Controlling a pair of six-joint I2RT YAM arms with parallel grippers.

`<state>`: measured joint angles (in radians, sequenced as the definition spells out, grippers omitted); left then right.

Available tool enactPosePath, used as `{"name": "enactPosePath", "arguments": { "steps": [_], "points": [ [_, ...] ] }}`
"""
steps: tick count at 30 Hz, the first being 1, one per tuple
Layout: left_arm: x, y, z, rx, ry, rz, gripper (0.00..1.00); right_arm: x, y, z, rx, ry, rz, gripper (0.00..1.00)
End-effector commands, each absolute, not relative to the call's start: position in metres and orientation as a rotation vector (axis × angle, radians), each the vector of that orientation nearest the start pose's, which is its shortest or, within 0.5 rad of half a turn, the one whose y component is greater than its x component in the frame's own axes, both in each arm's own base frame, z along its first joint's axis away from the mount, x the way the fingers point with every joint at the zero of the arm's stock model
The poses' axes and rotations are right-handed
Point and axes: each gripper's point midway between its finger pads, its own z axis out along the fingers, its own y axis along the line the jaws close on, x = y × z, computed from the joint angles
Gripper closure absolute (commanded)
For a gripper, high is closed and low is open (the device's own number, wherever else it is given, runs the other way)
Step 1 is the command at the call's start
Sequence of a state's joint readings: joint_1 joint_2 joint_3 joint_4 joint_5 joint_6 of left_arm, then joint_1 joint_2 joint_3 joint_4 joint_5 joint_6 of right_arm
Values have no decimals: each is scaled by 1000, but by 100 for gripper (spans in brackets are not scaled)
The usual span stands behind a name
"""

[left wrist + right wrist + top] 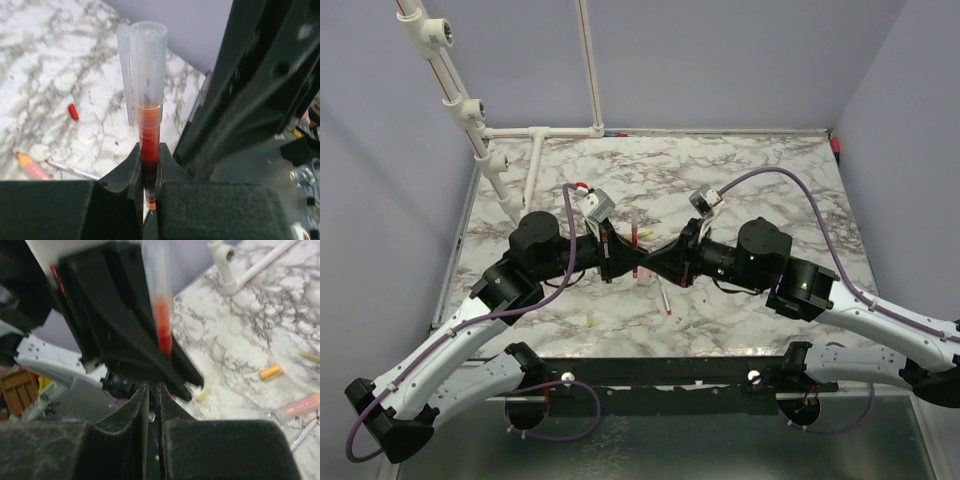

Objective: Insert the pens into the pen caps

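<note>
Top view first: both arms meet over the middle of the marble table (pixel 770 180), left gripper (pixel 623 258) and right gripper (pixel 660 262) nose to nose, with a red pen (pixel 635 238) standing upright between them. One loose pen (pixel 663 298) lies just in front of them and a yellow cap (pixel 590 318) sits off toward the left arm. You can't read the fingers from up here, though.

The left wrist view settles it. The left gripper's fingers (pixel 131 172) are clamped tight on the red pen's barrel, and a clear clipped cap (pixel 145 60) is on its upper end. It looks pushed on to me, so I'd call this pen about done. Behind it on the table are a red cap (pixel 73 111), a salmon-pink pen (pixel 31 167) and a grey pen (pixel 70 170), all uncapped and apart, so there's plenty left to do.

The right wrist view shows what the others hide. The right gripper's fingers (pixel 137 405) are squeezed nearly together with nothing visible between them, and the capped pen hangs just beyond their tips, not in them. It also picks up an orange cap (pixel 270 372) and a small yellow piece (pixel 202 396) lying further out.
</note>
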<state>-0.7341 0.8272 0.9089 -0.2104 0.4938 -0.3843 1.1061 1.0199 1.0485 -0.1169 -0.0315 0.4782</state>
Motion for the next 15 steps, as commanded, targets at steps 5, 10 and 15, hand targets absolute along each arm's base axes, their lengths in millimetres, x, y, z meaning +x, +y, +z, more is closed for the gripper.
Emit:
{"name": "enactPosePath", "arguments": {
  "steps": [5,10,15],
  "points": [
    [177,-259,355,623,1555,-1110,100,122,330,309,-699,1866,1136,81],
    [176,-256,346,635,1585,-1084,100,137,321,323,-634,1828,1058,70],
    [177,-251,336,628,1609,-1054,100,149,315,339,-598,1796,992,56]
  ]
}}
